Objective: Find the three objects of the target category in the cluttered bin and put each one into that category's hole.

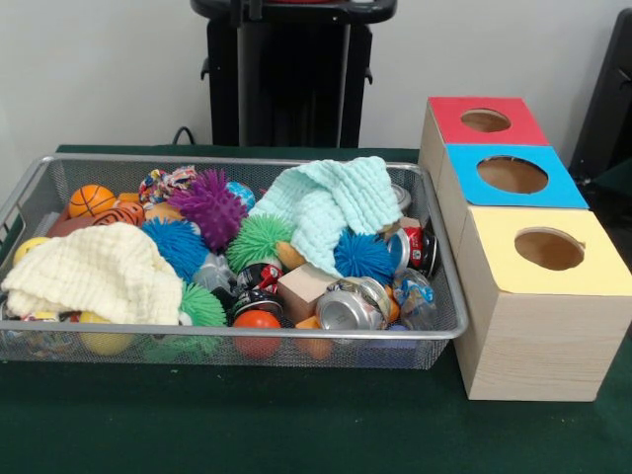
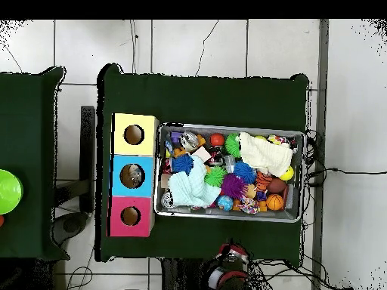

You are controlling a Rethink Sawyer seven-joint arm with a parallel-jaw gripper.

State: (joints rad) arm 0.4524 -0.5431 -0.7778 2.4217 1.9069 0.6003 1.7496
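Note:
A wire mesh bin (image 1: 296,336) (image 2: 230,126) holds a jumble of things. Spiky rubber balls lie in it: a purple one (image 1: 209,205), two blue ones (image 1: 175,245) (image 1: 362,255) and two green ones (image 1: 259,239). Crushed cans (image 1: 351,304) (image 1: 420,247) sit at its right end by a wooden block (image 1: 306,286). A mint cloth (image 1: 331,207) (image 2: 193,187) and a cream cloth (image 1: 99,272) (image 2: 264,153) cover part of the pile. Beside the bin stand a red-topped box (image 1: 454,123), a blue-topped box (image 1: 464,188) and a yellow-topped box (image 1: 504,272), each with a round hole. The gripper shows in the overhead view.
An orange basketball-style ball (image 1: 91,199) and a yellow ball (image 1: 30,247) lie at the bin's left end. The table is covered in dark green cloth (image 1: 296,425). A second green table with a bright green object (image 2: 7,195) stands beyond the boxes in the overhead view.

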